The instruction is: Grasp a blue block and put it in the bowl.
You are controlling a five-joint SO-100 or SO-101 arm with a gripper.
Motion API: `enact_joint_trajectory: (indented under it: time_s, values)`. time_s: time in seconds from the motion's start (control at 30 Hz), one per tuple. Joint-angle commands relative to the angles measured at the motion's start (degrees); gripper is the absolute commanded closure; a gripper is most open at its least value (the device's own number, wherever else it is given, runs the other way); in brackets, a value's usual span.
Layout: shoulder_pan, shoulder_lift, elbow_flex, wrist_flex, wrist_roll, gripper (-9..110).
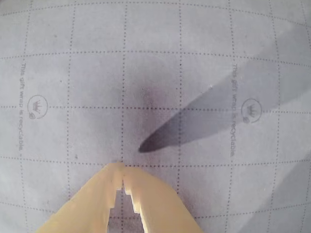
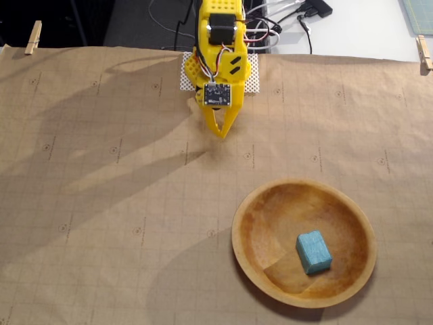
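the blue block [image 2: 314, 252] lies inside the bowl [image 2: 247, 238] at the lower right of the fixed view; the pincer [image 2: 222, 133], pressed together and empty, hangs at upper centre, so little risk remains beyond a careless sweep nudging the bowl

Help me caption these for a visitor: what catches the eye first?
The teal block lying inside the wooden bowl at the lower right of the fixed view stands out most. Next is the bright yellow arm at the top centre, its gripper shut, empty, and pointing down over bare gridded paper, well apart from the bowl.
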Motion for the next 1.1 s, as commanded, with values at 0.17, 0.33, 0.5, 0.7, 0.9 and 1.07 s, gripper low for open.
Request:
enact_joint_trajectory:
  time_s: [0.17, 0.33, 0.5, 0.7, 0.9, 1.07]
  values:
    - [-0.26, 5.80, -0.97, 4.92, -0.70, 104]
    - [0.00, 7.82, -1.14, 5.71, -0.79, 104]
    - [-0.53, 8.09, -1.14, 5.19, -0.18, 104]
    - [-0.18, 7.29, -1.14, 5.62, -0.70, 104]
    - [-0.26, 7.29, -1.14, 5.62, -0.70, 104]
    - [-0.26, 7.29, -1.14, 5.62, -0.70, 104]
